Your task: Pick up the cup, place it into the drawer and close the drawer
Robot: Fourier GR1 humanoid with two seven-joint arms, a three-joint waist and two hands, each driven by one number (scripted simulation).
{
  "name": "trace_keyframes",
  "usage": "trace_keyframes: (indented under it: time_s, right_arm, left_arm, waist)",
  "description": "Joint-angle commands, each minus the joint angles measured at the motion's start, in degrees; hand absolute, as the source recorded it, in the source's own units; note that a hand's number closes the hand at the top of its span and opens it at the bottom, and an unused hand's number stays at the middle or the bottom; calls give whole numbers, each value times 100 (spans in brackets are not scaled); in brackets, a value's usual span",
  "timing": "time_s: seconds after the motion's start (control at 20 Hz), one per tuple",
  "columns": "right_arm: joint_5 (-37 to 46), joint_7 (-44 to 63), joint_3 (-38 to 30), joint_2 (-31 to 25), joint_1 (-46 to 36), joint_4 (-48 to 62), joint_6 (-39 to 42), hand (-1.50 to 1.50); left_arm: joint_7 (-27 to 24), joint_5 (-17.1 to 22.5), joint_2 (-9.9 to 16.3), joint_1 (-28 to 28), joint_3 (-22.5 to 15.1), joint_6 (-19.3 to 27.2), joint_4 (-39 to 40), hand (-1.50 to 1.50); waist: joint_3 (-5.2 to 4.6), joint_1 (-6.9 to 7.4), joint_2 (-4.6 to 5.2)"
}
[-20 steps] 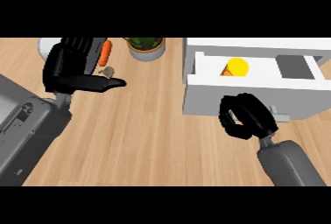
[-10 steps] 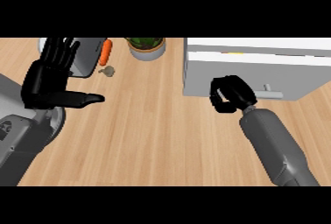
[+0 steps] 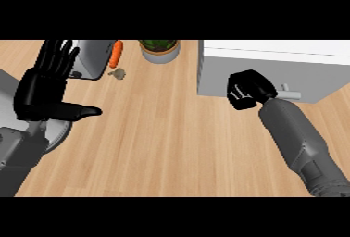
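So the right hand (image 3: 247,90) is balled up with its fingers curled in, not holding anything, pressed right up against the front of the white drawer unit (image 3: 273,60) on the far right; the drawer front looks flush with the unit, and its little grey handle (image 3: 290,94) pokes out just right of the hand. The cup isn't visible anywhere, so I can't tell where it is. The left hand (image 3: 44,88) sits at the left edge, fingers straight and spread, thumb stuck out to the right, just resting there. Far side of the wooden counter (image 3: 164,139) has a potted plant (image 3: 159,48); left of it there's an orange carrot (image 3: 116,53) and a small grey bit (image 3: 119,73) near it.
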Motion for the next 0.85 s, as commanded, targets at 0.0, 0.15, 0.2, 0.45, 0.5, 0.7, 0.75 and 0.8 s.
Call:
trace_keyframes:
  time_s: [0.0, 0.15, 0.2, 0.45, 0.5, 0.7, 0.75, 0.8]
  right_arm:
    - [-108, 414, -391, -265, -649, 730, 19, 150]
    - [-219, 177, -517, -597, -639, 766, 178, 150]
    - [-229, 278, -519, -536, -799, 813, 319, 150]
    - [-432, 68, -727, -574, -717, 732, 189, 150]
    - [-398, -65, -701, -659, -625, 770, 194, 150]
    - [-511, -94, -823, -638, -692, 760, 225, 150]
    - [-535, -245, -851, -813, -688, 729, 304, 150]
    - [-536, -194, -848, -683, -696, 734, 248, 150]
  left_arm:
    - [-98, -52, -138, 129, -97, -105, -62, -150]
    - [-10, 5, -257, 84, -129, -66, -82, -150]
    - [-95, -12, -117, 70, -40, -227, -17, -150]
    - [-84, -10, -271, 74, -148, -293, 57, -150]
    - [-14, 19, -203, 46, -109, -297, -34, -150]
    - [-137, -72, -327, 106, -138, -221, 67, -150]
    - [-163, -79, -288, 87, -130, -297, 57, -150]
    - [-130, -56, -289, 132, -146, -336, 98, -150]
  waist:
    - [37, 129, 171]
    - [43, 152, 213]
    - [36, 169, 207]
    - [43, 216, 277]
    - [48, 256, 262]
    - [41, 226, 241]
    - [42, 224, 252]
    - [42, 284, 275]
